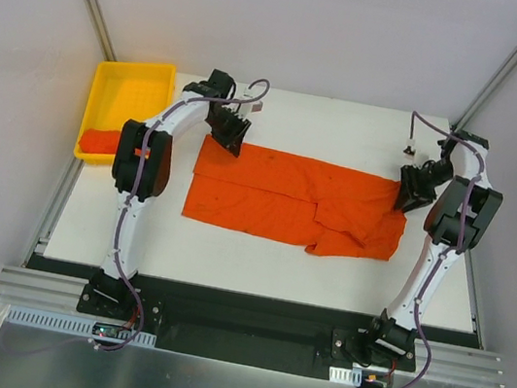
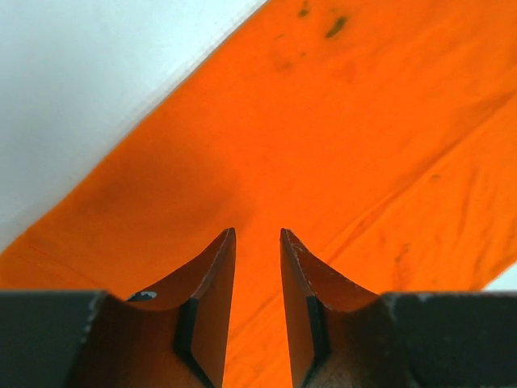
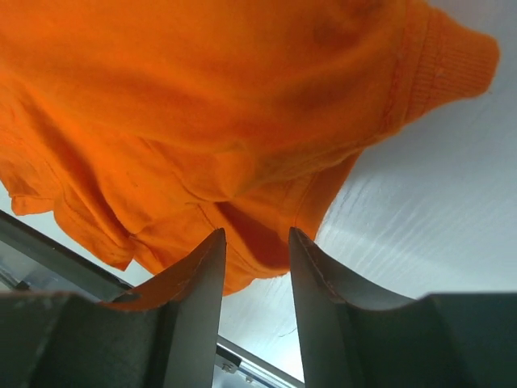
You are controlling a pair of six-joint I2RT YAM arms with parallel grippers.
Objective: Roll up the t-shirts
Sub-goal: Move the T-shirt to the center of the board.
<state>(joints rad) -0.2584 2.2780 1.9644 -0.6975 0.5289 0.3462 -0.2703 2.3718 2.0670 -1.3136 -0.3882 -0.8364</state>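
Left gripper (image 2: 257, 233) stands with its jaws narrowly apart over the far left corner of the spread t-shirt (image 1: 288, 194). Flat orange cloth shows through the gap, and nothing is pinched. Right gripper (image 3: 256, 233) sits at the t-shirt's right edge, jaws also narrow, with a rumpled fold between the tips; whether it grips that fold I cannot tell. The t-shirt's left edge runs straight, while its right end is bunched and folded over. Bare white table (image 1: 230, 249) lies open on the near side of the t-shirt and beyond it. Left of the t-shirt, a yellow tray (image 1: 131, 95) holds a second t-shirt (image 1: 99, 141).
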